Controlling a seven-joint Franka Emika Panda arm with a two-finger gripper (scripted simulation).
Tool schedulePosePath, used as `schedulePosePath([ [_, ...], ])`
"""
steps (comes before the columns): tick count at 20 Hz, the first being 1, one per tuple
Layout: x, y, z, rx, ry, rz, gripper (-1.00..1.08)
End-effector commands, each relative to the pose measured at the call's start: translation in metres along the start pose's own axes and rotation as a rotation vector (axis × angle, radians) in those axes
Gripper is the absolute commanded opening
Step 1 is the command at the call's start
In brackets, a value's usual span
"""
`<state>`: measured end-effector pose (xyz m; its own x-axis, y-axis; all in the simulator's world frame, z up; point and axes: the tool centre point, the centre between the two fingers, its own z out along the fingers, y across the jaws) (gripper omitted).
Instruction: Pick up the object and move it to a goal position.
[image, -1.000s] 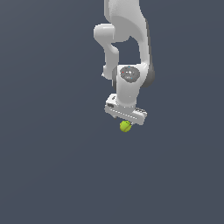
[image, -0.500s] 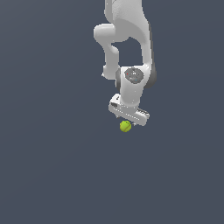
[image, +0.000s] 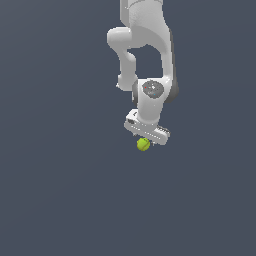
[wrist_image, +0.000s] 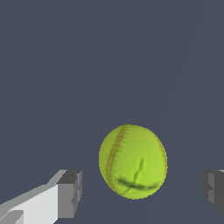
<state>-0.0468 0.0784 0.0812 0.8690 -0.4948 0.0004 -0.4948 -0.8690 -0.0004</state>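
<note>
The object is a small yellow-green ball (image: 143, 144) with a curved reddish seam, lying on the plain dark grey surface. The white arm reaches down over it, and my gripper (image: 145, 140) is right above it. In the wrist view the ball (wrist_image: 132, 162) sits between the two grey fingertips (wrist_image: 70, 192). There is a clear gap on each side, and the ball is nearer to one finger than to the other. The gripper (wrist_image: 142, 192) is open and holds nothing. In the exterior view the hand hides most of the fingertips.
Only the uniform dark grey surface (image: 60, 200) shows around the ball and the arm. No marker, container or other object is in view.
The hand has come down slightly towards the ball and turned a little. The ball has stayed where it was.
</note>
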Motion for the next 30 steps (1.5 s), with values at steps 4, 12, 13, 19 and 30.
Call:
schedulePosePath([
  [4, -0.001, 0.001, 0.026, -0.001, -0.001, 0.002, 1.00],
  [12, -0.001, 0.000, 0.040, -0.001, 0.000, 0.003, -1.00],
  [13, -0.001, 0.000, 0.040, -0.001, 0.000, 0.003, -1.00],
  [19, -0.001, 0.000, 0.040, -0.001, 0.000, 0.003, -1.00],
  [30, -0.002, -0.009, 0.020, 0.001, 0.000, 0.002, -1.00],
])
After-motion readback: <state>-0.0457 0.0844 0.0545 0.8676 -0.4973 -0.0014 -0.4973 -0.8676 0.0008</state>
